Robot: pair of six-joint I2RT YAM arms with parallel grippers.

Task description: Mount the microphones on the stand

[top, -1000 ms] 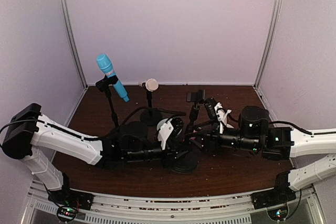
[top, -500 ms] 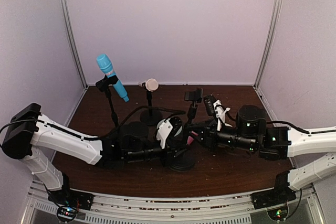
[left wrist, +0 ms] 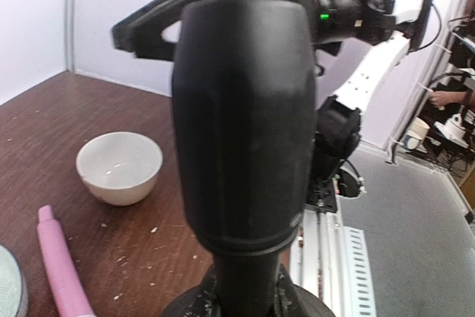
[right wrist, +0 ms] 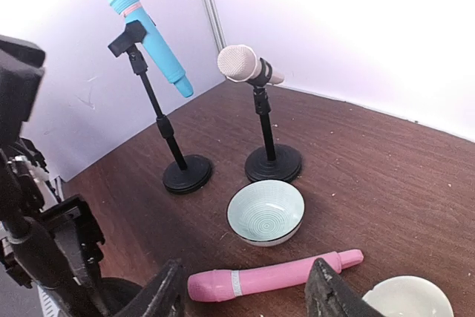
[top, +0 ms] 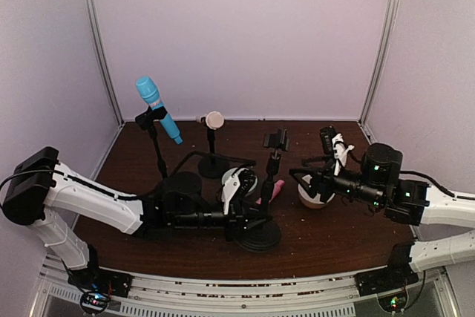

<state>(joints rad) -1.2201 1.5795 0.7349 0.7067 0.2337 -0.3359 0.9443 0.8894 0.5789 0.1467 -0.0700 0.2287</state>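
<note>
Two mics up: blue mic (top: 157,109) sits tilted, head up, in the clip of the tall stand (top: 157,155), upper left of the top view; cream mic (top: 214,119) is in the short stand (top: 214,165) just to the right of it.
Pink mic (right wrist: 271,278): it is on no stand and lies flat on the table (top: 356,239), low centre of the right wrist view, thick end to the left.
Third stand (top: 261,237): lower centre of the top view, upright, with its top clip empty; the pink mic lies just right of its pole.
Left gripper (top: 256,211): closed on the pole of the third stand, low, above the round base. The pole fills the middle of the left wrist view.
Right gripper (right wrist: 249,269): fingers apart, nothing between them. They stand at the bottom edge of the right wrist view, one left of the pink mic's thick end, the other in front of its handle, not touching it.
Green bowl (right wrist: 252,235): pale, centre of the right wrist view, between the short stand's base and the pink mic.
White bowl (left wrist: 119,187): left of the left wrist view, near the pink mic's thin end.
</note>
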